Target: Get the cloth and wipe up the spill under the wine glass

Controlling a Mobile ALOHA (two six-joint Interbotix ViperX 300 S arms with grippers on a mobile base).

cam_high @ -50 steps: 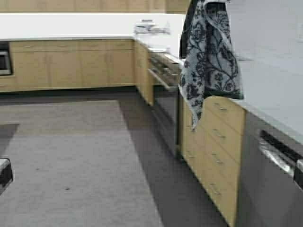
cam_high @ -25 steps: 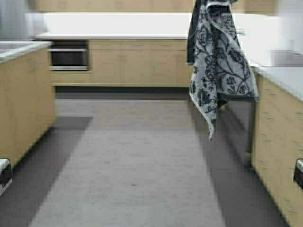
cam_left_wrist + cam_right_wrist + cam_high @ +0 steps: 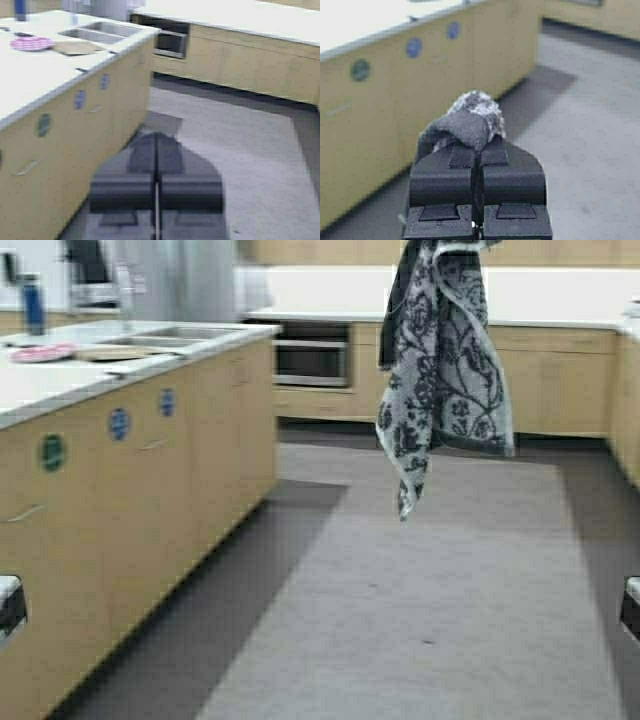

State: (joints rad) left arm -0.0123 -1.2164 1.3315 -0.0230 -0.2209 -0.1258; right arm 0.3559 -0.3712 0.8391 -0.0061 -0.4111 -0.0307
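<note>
We note the cloth (image 3: pixel 440 370) hangs limp, soft, light; right gripper (image 3: pixel 476 150) clamped on a top fold, grip adequate; left gripper (image 3: pixel 156 192) closed, empty.

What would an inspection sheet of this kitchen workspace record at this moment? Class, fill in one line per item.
Surface: island counter at the robot's left, white top, a sink set in it.
Job's things: cloth hangs from above, over the floor; wine glass and spill: nothing seen.
Clutter: pink plate, blue bottle on the island.
Grippers: right gripper pinches a bunch of cloth; left gripper empty, fingers together.
Cables: nothing seen.
Surroundings: grey rug, wall oven, wooden cabinets.
</note>
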